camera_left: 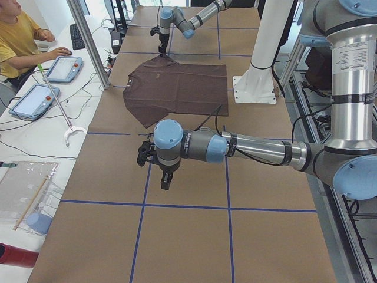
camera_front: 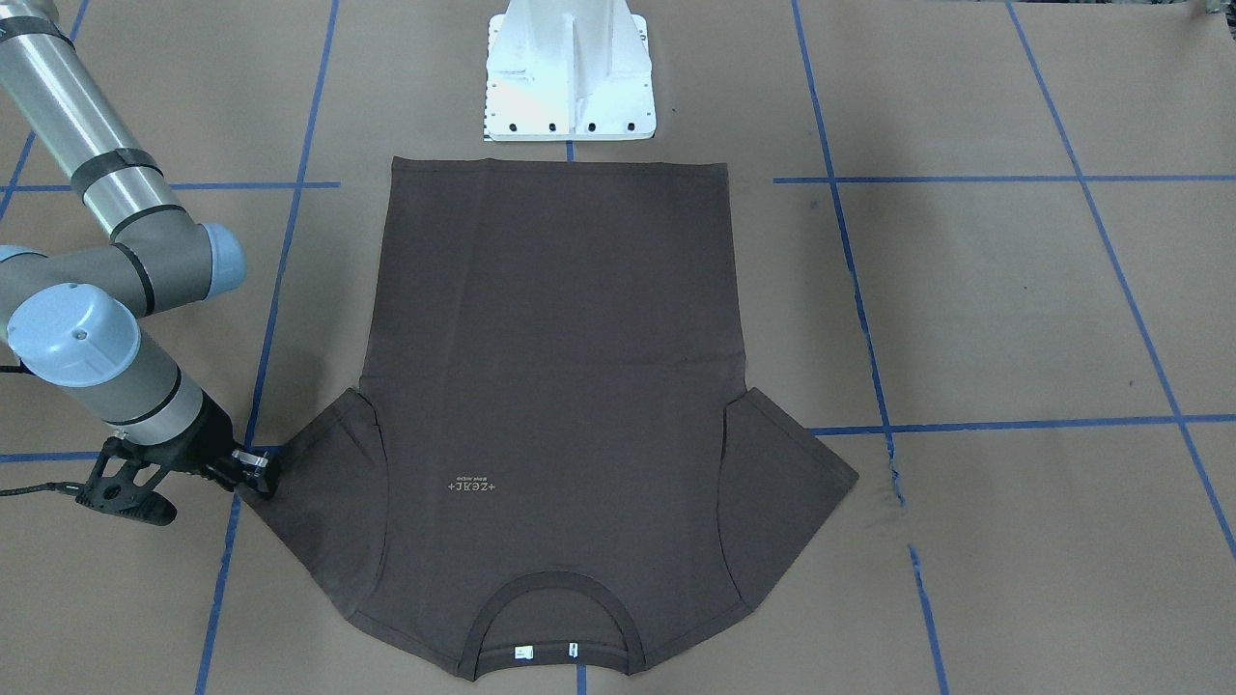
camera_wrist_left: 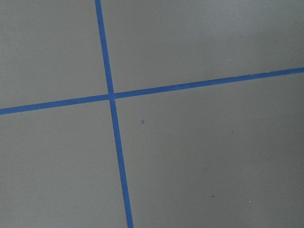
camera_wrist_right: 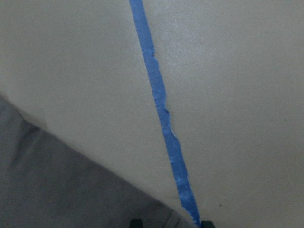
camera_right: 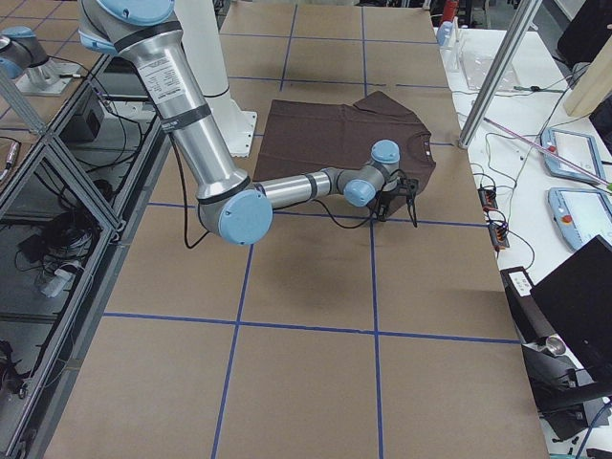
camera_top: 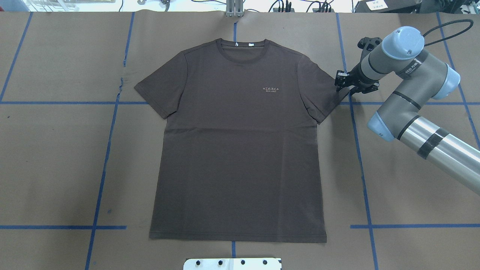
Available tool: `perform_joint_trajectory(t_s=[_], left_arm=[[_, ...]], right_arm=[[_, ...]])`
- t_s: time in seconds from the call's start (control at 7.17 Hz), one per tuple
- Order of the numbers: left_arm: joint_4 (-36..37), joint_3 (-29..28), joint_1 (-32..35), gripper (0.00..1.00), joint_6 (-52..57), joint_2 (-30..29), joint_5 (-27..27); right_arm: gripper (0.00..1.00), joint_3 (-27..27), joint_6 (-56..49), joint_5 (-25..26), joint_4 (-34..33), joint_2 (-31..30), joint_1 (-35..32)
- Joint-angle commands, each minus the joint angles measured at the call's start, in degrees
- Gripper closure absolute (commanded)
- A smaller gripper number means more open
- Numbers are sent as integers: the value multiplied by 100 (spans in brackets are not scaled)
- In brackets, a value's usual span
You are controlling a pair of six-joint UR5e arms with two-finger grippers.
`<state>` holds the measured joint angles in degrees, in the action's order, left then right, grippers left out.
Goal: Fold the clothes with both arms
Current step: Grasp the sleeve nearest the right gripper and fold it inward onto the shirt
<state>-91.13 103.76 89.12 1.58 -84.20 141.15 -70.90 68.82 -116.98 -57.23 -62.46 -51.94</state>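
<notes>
Right fingers point(camera_wrist_right: 136, 223) sit apart, one sleeve point(camera_top: 324, 90) corner between the tips, nothing clamped. Left fingers point(camera_left: 166, 178) hang over bare desk point(camera_top: 56, 161), well off the shirt, above a crossing of blue tape lines point(camera_wrist_left: 112, 96); cannot tell if apart or together. Two arms: right arm point(camera_top: 412, 116), left arm point(camera_left: 253, 147). One dark brown T-shirt point(camera_top: 236, 150), two sleeves, two white neck labels point(camera_front: 524, 653). Shirt lies flat mid-desk, logo up, hem just beside the white base point(camera_front: 570, 87), collar toward the far edge. Wide open desk both sides.
</notes>
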Motion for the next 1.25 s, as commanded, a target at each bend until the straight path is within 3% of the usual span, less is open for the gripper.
perform_joint_trajectory(t_s=[0.0, 0.42, 0.7, 0.98, 1.12], left_arm=[[-1, -5, 0, 0, 17, 0, 0], [-1, -5, 0, 0, 18, 0, 9], [-1, 4, 0, 0, 9, 0, 9], [-1, 4, 0, 0, 0, 0, 9], [-1, -5, 0, 0, 0, 0, 9]], right_arm=[[100, -46, 8, -17, 19, 67, 0], [100, -195, 43, -44, -77, 207, 9], [100, -170, 969, 26, -260, 819, 366], [100, 74, 1631, 682, -639, 1480, 719], [100, 372, 1634, 755, -622, 1683, 773]])
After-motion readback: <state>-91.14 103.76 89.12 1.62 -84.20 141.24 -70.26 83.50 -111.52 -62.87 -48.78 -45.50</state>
